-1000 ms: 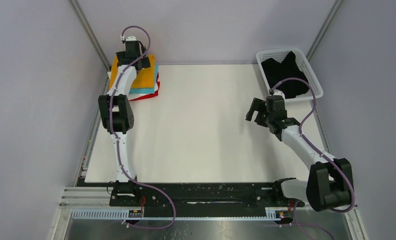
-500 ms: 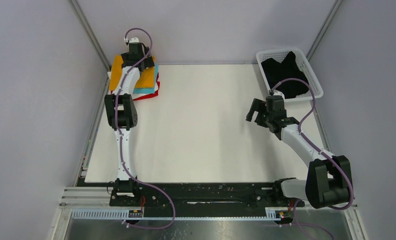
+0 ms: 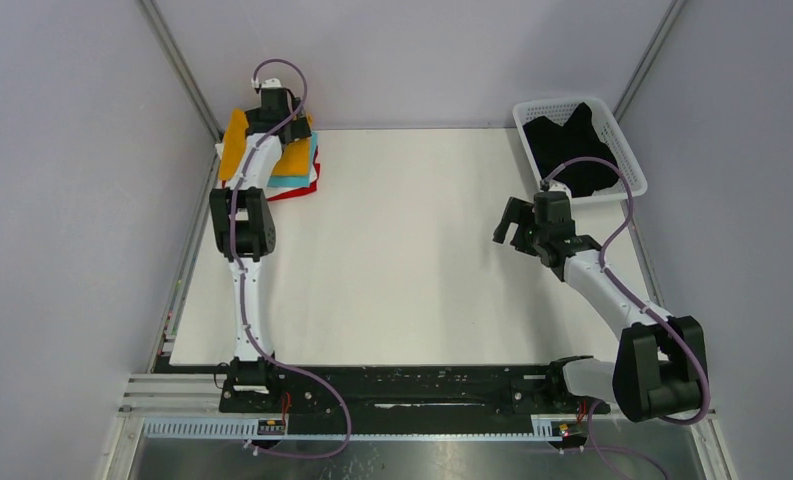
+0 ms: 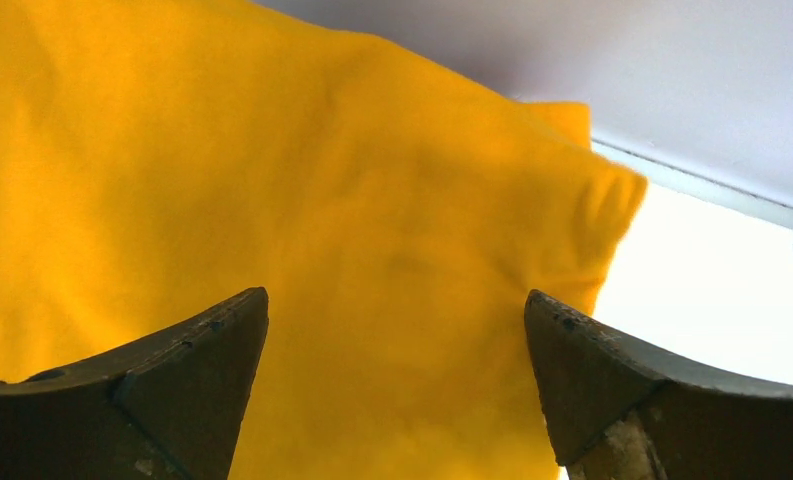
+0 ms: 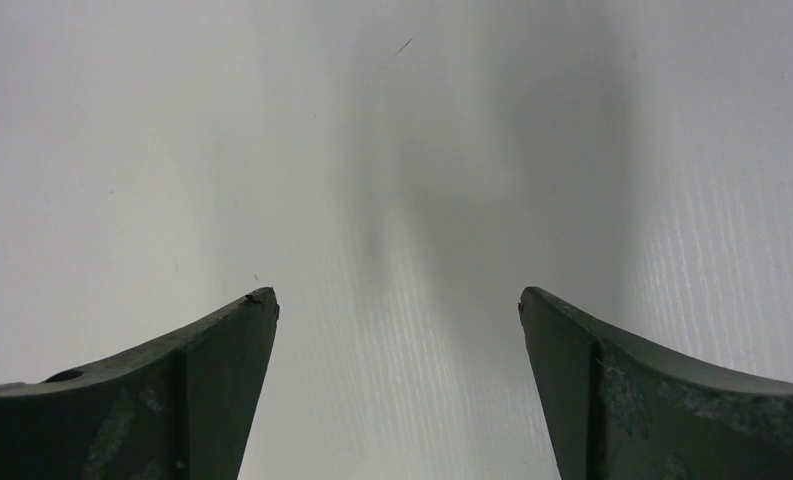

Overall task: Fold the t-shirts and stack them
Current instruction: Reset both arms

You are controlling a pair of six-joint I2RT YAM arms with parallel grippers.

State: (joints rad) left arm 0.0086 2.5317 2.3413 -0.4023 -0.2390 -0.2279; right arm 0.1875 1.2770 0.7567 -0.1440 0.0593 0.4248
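Note:
A stack of folded t-shirts lies at the table's far left corner. The orange-yellow shirt (image 3: 234,142) is on top, with turquoise (image 3: 290,182) and red (image 3: 292,193) edges showing under it. The white one shows between those two. My left gripper (image 3: 270,112) is open just above the orange-yellow shirt (image 4: 272,180), its fingers spread over the cloth near its far edge and holding nothing (image 4: 397,300). The black shirt (image 3: 570,148) lies crumpled in the basket. My right gripper (image 3: 512,222) is open and empty over bare table (image 5: 397,295).
The white lattice basket (image 3: 632,160) stands at the far right corner, just behind my right arm. The white table top (image 3: 402,260) runs between the arms. Grey walls and metal frame posts stand close behind the stack and the basket.
My left gripper has moved down and a little to the right over the stack, and the left arm has stretched out straighter. The right arm has not moved.

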